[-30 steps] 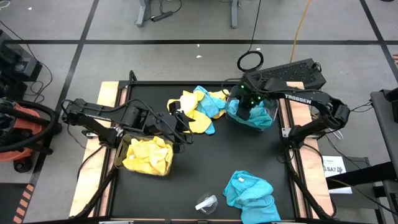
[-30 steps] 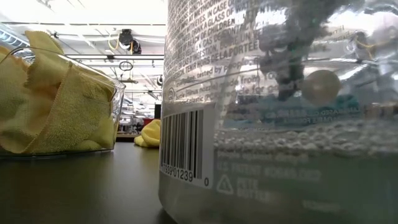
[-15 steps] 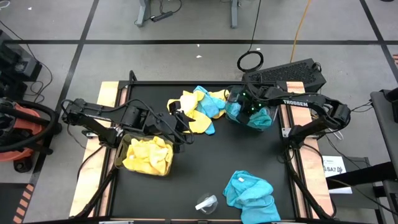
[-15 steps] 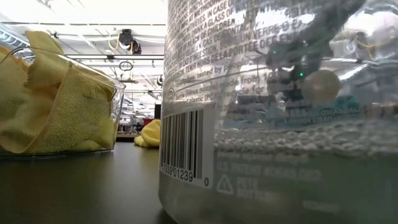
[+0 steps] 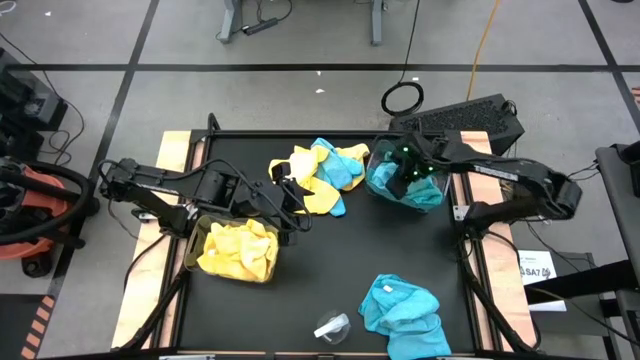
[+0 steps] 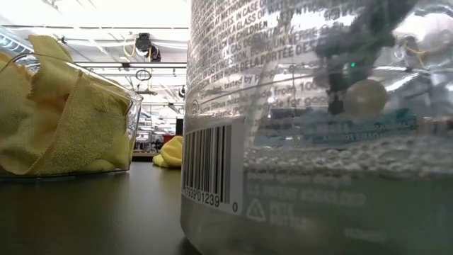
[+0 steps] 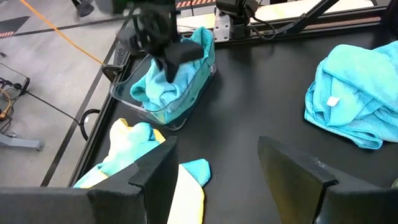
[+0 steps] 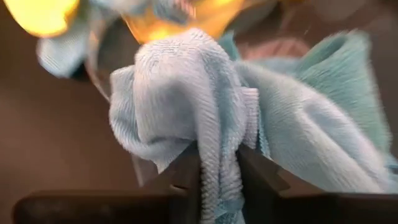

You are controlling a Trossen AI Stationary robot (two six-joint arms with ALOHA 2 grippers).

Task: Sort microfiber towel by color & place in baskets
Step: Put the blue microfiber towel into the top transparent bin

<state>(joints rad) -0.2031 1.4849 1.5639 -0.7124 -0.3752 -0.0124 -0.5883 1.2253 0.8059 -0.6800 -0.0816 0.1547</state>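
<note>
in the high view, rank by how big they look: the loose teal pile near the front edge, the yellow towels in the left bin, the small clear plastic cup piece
1. Heap of teal-blue fuzzy towels lying loose on the black table, largest, though only narrowly.
2. Bright yellow towels filling the clear plastic bin; close enough to the first that the order is unsure.
3. Small clear plastic cup-like piece, clearly smallest.

high view straight down over whole table [image 5: 330, 250]; low view at tabletop level, blocked close by clear container [image 6: 318, 127]; both share yellow-filled basket [image 5: 236, 249].

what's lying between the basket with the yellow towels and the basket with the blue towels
In the high view, a mixed pile of yellow and teal towels lies between the yellow-filled basket and the teal-filled basket; the left gripper sits there too.
</note>
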